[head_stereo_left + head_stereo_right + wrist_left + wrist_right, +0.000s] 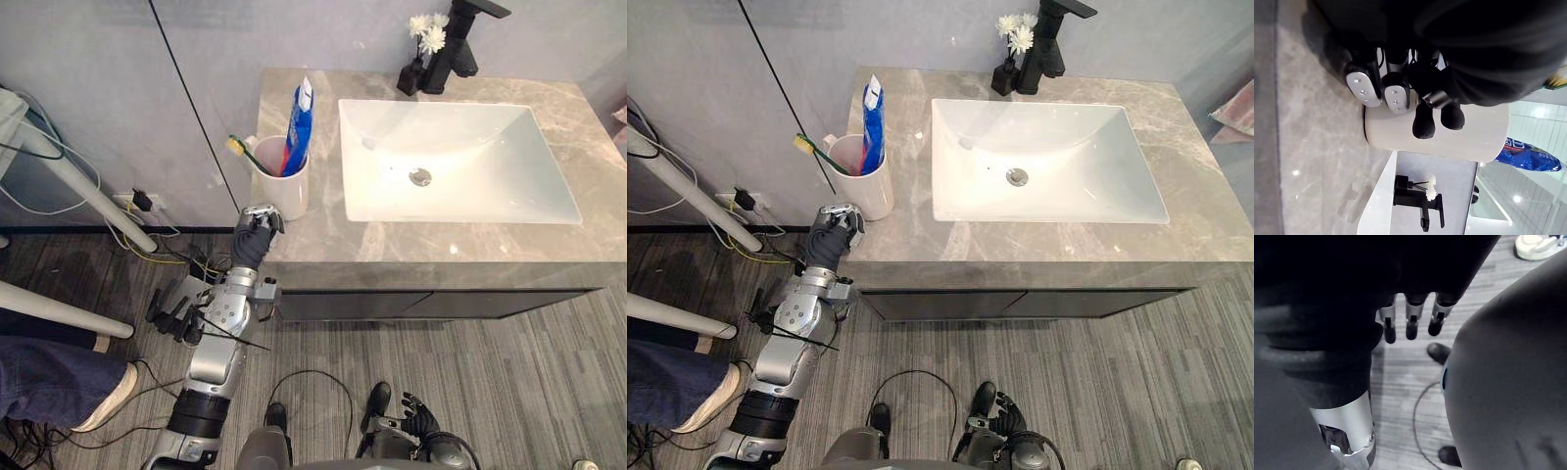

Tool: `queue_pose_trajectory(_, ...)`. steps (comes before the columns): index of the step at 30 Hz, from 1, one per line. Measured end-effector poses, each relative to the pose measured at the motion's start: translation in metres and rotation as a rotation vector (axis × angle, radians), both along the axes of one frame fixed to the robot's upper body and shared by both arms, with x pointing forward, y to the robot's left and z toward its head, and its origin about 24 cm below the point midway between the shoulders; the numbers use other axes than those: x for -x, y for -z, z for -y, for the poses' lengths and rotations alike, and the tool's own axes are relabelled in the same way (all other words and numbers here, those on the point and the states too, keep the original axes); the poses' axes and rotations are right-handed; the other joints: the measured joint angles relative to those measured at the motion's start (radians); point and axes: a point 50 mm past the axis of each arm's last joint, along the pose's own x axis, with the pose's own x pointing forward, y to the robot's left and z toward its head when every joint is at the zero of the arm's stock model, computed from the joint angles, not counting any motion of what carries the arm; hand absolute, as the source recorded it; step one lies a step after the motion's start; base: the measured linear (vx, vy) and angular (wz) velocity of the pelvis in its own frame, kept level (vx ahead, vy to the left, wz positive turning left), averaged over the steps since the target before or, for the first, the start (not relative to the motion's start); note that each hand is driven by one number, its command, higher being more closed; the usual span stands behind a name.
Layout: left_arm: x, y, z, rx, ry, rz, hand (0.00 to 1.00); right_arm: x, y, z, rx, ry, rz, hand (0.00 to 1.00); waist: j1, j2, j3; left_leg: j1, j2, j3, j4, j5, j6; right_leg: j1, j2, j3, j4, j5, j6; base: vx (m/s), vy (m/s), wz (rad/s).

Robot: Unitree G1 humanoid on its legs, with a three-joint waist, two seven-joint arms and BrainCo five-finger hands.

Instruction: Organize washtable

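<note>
A white cup stands at the left end of the grey marble washtable, holding a blue toothpaste tube and a green toothbrush. My left hand is raised at the table's front left corner, just in front of the cup. Its fingers are curled and close to the cup's side, holding nothing. Down beside my body hangs my right hand, its fingers relaxed above the floor.
A white sink basin takes up the table's middle and right. At the back stand a black faucet and a small black vase of white flowers. A person's leg and shoe and white poles are at the left.
</note>
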Motion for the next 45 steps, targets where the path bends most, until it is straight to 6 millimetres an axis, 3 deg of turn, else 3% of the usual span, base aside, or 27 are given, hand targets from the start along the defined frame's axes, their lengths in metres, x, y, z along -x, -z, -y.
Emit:
queue_pose_trajectory(17, -0.023, -0.008, -0.002, -0.093, -0.009, 0.010, 1.00, 0.002, 0.000, -0.002, -0.017, -0.012, -0.003, 0.00, -0.010, -0.016, -0.002, 0.016, -0.002, 0.009, -0.015, 0.000, 0.000, 0.001, 0.000, 0.015, 0.000, 0.002, 0.003, 0.01, 0.008, -0.01)
queue_pose_trajectory(21, -0.023, -0.010, -0.005, -0.099, -0.023, 0.014, 1.00, 0.003, 0.000, -0.002, -0.017, -0.011, -0.009, 0.00, -0.027, -0.022, -0.002, 0.018, -0.002, 0.013, -0.017, 0.000, 0.000, 0.000, 0.000, 0.015, -0.001, 0.002, 0.003, 0.00, 0.003, -0.01)
queue_pose_trajectory(30, -0.029, -0.016, -0.003, -0.101, -0.017, 0.031, 1.00, 0.004, 0.000, -0.001, -0.018, -0.009, -0.011, 0.00, -0.030, -0.024, -0.001, 0.023, -0.002, 0.026, -0.029, 0.000, 0.000, -0.009, 0.001, 0.026, -0.001, 0.002, 0.003, 0.03, 0.012, -0.04)
queue_pose_trajectory(45, -0.049, -0.044, 0.000, -0.103, -0.052, 0.085, 1.00, 0.000, -0.003, -0.006, -0.032, -0.006, 0.019, 0.00, -0.043, -0.039, 0.038, 0.017, -0.004, 0.037, -0.025, 0.000, 0.001, -0.020, -0.001, 0.046, 0.004, 0.006, 0.009, 0.00, 0.003, -0.01)
